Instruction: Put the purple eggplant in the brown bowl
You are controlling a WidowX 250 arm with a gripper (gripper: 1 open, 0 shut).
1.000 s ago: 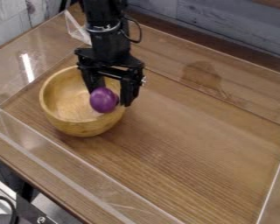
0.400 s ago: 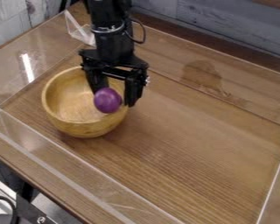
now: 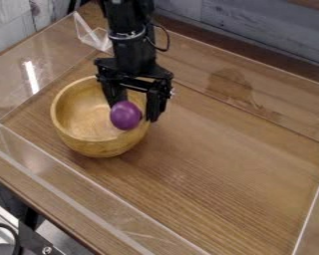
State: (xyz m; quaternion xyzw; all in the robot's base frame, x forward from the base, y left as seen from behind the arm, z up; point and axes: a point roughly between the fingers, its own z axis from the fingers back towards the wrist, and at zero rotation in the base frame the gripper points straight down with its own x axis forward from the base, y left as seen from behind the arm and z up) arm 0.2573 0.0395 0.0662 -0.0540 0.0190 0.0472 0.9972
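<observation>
The purple eggplant lies inside the brown bowl, against the right inner wall just below the rim. My gripper hangs straight over it on the black arm, open. Its two dark fingers stand close on either side of the eggplant. The bowl rests on the wooden table at the left.
A low clear wall runs around the wooden tabletop. Grey planks stand behind the table. A dark cable and mount sit below the front left corner.
The gripper has drifted slightly right and stayed open. The eggplant has shifted a little right inside the bowl, toward the rim.
</observation>
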